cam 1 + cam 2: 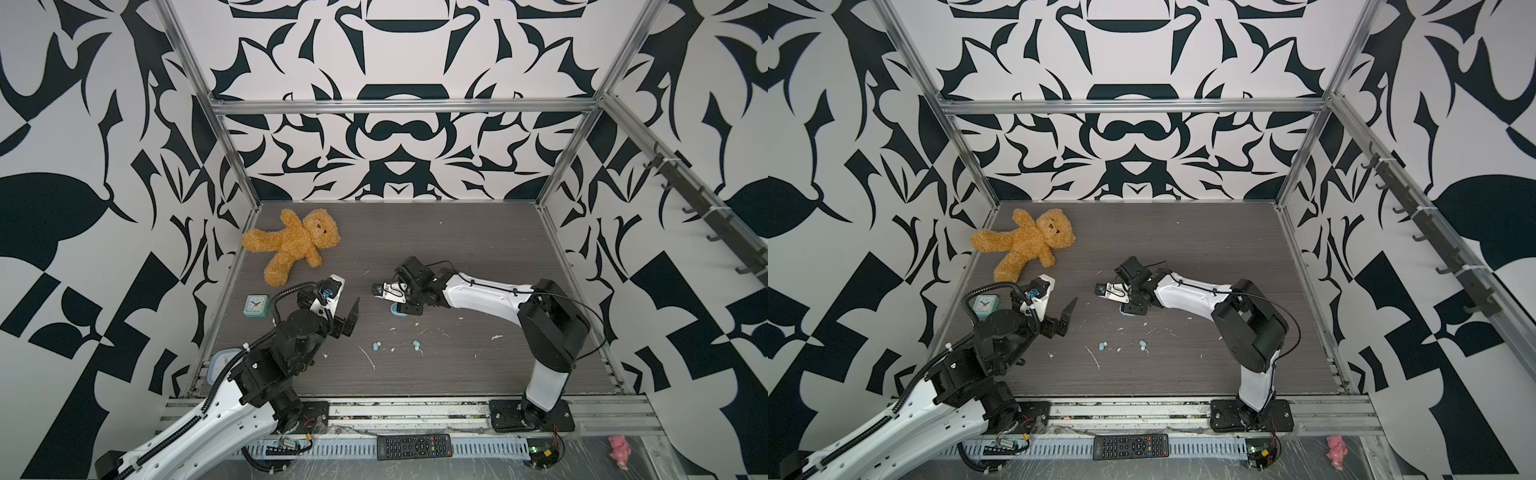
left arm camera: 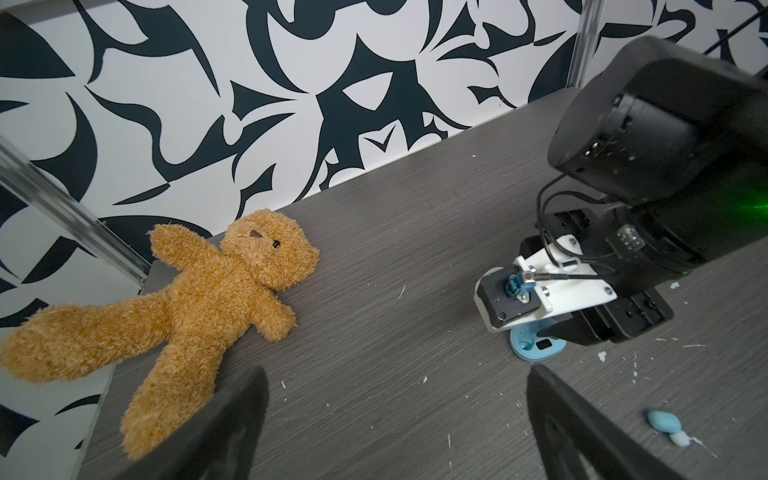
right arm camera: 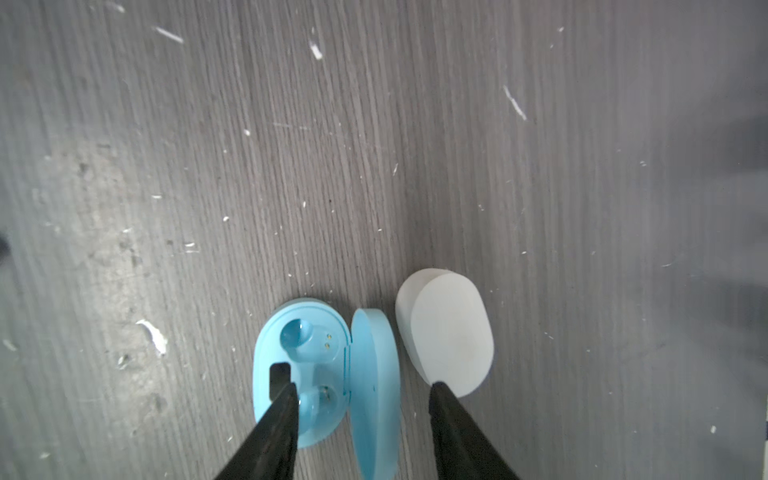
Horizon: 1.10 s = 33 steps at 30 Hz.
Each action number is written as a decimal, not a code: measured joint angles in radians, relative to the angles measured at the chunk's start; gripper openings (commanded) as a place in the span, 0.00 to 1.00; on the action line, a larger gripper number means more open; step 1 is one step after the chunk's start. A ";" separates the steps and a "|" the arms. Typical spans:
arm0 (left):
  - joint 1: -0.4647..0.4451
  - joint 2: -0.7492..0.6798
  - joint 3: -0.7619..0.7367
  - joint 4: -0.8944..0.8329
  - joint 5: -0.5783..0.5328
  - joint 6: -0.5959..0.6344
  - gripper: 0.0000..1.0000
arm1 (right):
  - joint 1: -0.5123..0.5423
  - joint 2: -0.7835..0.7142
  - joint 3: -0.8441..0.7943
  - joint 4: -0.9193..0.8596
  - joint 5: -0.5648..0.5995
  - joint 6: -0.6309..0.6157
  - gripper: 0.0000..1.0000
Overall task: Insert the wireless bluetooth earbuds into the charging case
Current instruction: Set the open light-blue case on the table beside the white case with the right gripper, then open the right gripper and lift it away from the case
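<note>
The light blue charging case [image 3: 301, 374] lies open on the dark table, its lid [image 3: 374, 374] standing up and both sockets empty. My right gripper [image 3: 363, 385] hovers over it, open: one jaw is above the case's base, the other beyond the lid, gripping nothing. In both top views the case [image 1: 395, 311] [image 1: 1124, 312] peeks out under that gripper. Two light blue earbuds [image 1: 377, 345] [image 1: 416, 344] lie apart nearer the front; they also show as earbuds [image 1: 1103, 345] [image 1: 1143, 343]. My left gripper [image 2: 397, 372] is high above the table, wide open and empty.
A closed white case [image 3: 449, 332] lies right next to the blue lid. A brown teddy bear [image 1: 291, 245] lies at the back left, and a small teal clock [image 1: 256, 306] is by the left edge. A remote [image 1: 413, 446] and a pink toy [image 1: 619, 451] lie off the front edge.
</note>
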 measured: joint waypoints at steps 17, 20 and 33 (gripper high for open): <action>0.000 -0.056 0.000 0.001 0.008 0.000 0.99 | 0.006 -0.385 -0.069 0.065 -0.055 0.125 1.00; 0.000 -0.076 0.000 0.000 0.014 -0.013 0.99 | 0.007 -0.479 -0.110 0.103 -0.064 0.188 1.00; 0.000 0.019 0.197 -0.240 0.020 -0.240 0.99 | 0.006 -0.692 -0.221 0.121 0.109 0.749 1.00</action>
